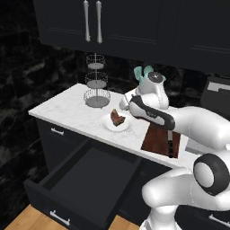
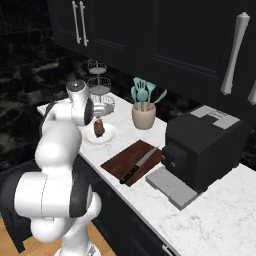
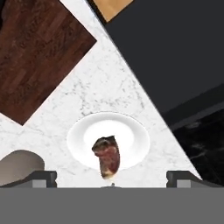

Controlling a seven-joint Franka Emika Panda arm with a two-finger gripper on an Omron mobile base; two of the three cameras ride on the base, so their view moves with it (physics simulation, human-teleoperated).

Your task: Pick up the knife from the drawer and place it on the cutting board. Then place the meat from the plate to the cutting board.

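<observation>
The meat sat dead centre on the plate, a small lumpy chunk, reddish-brown with paler fat. It looked light and soft, probably a bit slick where the fat showed, so a squeeze across its narrow waist, low on the chunk, seemed the safest hold, since a grip on the top edge could let it squirm out. The plate rested on the marble counter, just beside the cutting board, and the knife already lay along that board, handle toward the counter's front edge. So that was the first half done by the look of it! The gripper hung right above the meat, fingers spread wide and holding nothing, one tip either side of the plate in the hand view. Below the counter, the drawer stood pulled out. Behind the plate stood the wire basket stand and a crock of teal utensils.
</observation>
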